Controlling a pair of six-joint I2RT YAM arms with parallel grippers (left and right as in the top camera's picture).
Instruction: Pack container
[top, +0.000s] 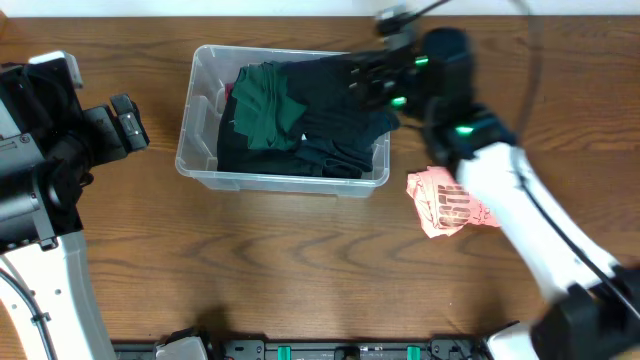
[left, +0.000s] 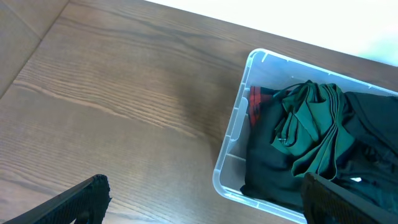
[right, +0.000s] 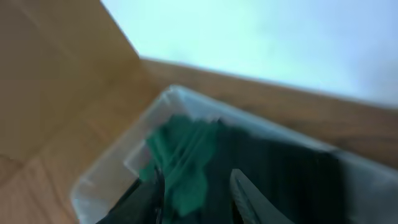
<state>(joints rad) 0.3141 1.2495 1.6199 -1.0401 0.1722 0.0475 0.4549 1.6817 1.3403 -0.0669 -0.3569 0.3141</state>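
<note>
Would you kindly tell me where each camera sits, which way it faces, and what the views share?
Overhead: above the brown wooden table, looking straight down on the large clear plastic rectangular bin; left arm and right arm show.
Left wrist: off one short end of the bin, looking obliquely across the wood; left gripper fingers frame the bottom corners.
Right wrist: blurred, over the bin, looking down inside; right gripper fingers show low.
Shared: all three see the bin and crumpled green cloth.

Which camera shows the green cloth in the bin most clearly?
Left wrist: the green cloth is close and sharp, lying on dark clothes. Overhead shows it smaller but whole; the right wrist view shows it only as a blur.
</note>
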